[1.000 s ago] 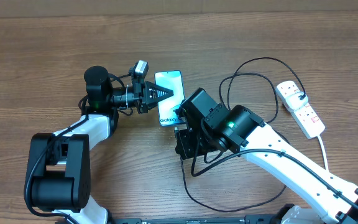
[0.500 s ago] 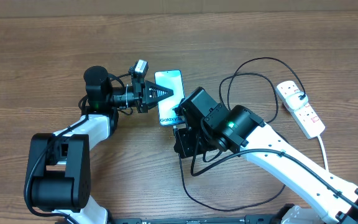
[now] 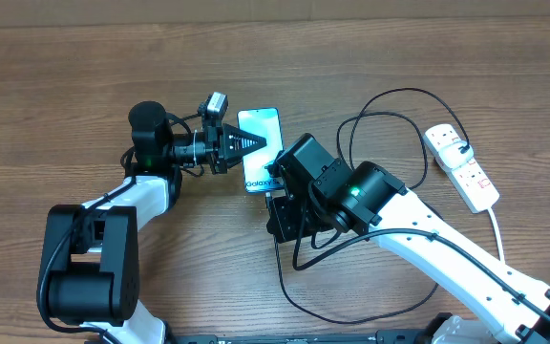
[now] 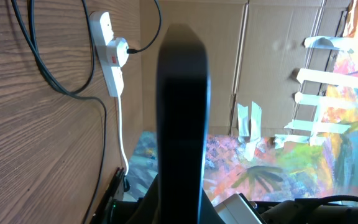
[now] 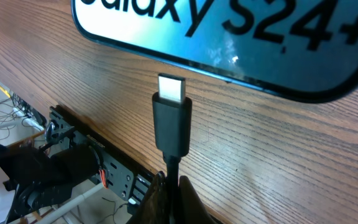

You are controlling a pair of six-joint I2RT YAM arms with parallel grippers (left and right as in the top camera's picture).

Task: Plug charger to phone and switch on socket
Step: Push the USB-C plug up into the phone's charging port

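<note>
The phone [image 3: 260, 124] is held up above mid-table, its blue screen showing "Galaxy" lettering. My left gripper [image 3: 259, 143] reaches in from the left and is shut on the phone's faces at its left edge. In the left wrist view the phone [image 4: 182, 106] is a dark edge-on bar between the fingers. My right gripper [image 5: 171, 194] is shut on the charger just behind its black connector [image 5: 171, 124]. The silver tip sits a short gap from the phone's bottom edge [image 5: 229, 37]. The charger cable [image 3: 351, 129] loops toward the socket [image 3: 463, 168] at the far right.
The right arm's wrist [image 3: 323, 191] covers the phone's lower end and its own fingers from overhead. Cable loops [image 3: 299, 296] trail toward the table's front edge. The socket's white cord [image 3: 497, 229] runs down the right side. The socket also shows in the left wrist view [image 4: 107, 56].
</note>
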